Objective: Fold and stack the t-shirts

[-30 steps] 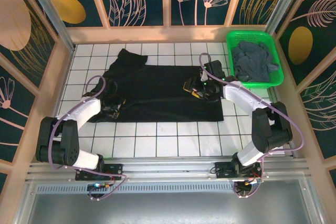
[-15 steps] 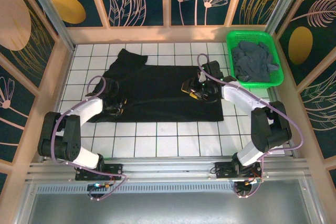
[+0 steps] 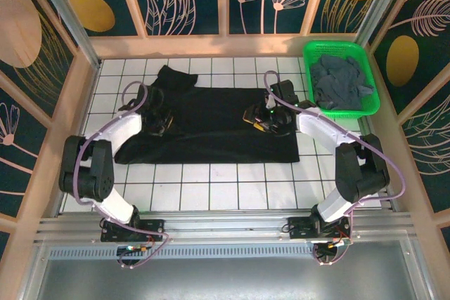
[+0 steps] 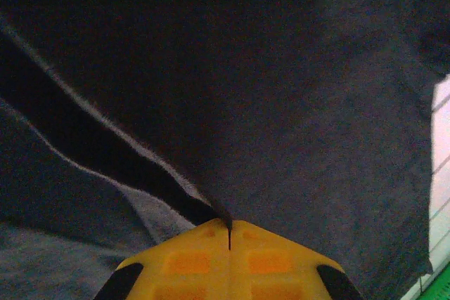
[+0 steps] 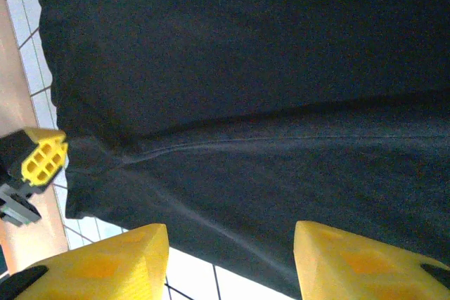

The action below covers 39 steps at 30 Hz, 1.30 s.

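**Left arm pinched the black tee, right arm open above it**

Nearest the arms, bare table (image 3: 211, 187) ran along the near edge. Just beyond it lay the black tee (image 3: 211, 124), spread flat across the middle of the table with its long axis running left to right. One flap stuck out toward the far left corner.

The left gripper (image 3: 156, 123) sat on the tee's left end. Its fingers (image 4: 190, 265) were pressed together with a ridge of the black cloth caught between them.

The right gripper (image 3: 254, 119) was over the tee's right half and pointed left along the long axis. Its fingers (image 5: 105, 261) stood wide apart and held nothing, with the cloth directly below and ahead of them. This arm was the nearer one to the right end, so it would likely have to take that end before a fold across the long axis could start.

At the far right corner, the grey tee (image 3: 341, 81) lay crumpled in the basket (image 3: 337, 45), well apart from both grippers.
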Tool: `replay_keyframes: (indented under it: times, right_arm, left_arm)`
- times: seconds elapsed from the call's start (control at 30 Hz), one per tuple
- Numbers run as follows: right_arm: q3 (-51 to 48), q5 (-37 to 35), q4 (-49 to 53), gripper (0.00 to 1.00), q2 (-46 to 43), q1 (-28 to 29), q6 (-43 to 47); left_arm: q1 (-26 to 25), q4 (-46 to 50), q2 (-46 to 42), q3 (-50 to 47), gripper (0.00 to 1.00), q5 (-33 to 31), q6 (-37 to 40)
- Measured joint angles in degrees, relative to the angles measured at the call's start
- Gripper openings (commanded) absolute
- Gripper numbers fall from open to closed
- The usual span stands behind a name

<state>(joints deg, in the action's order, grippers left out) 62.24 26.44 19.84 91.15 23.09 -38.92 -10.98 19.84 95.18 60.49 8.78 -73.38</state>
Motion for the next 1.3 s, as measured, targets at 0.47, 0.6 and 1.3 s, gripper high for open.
replay_keyframes:
  times: [0.47,0.6,1.3]
  right_arm:
    - [1.07,0.09,0.98,0.5,0.74,-1.03,-0.44]
    - [1.07,0.22,1.01,0.5,0.94,-1.03,-0.44]
    - [-13.05,-12.52,2.01,0.33,-0.72,-3.93,-0.17]
  left_arm:
    - [-5.44,12.59,19.08,24.2,0.09,-3.28,19.58]
    - [-6.32,13.29,20.46,25.35,0.44,-3.48,23.76]
    - [6.14,8.81,3.26,-2.03,0.21,-7.72,22.25]
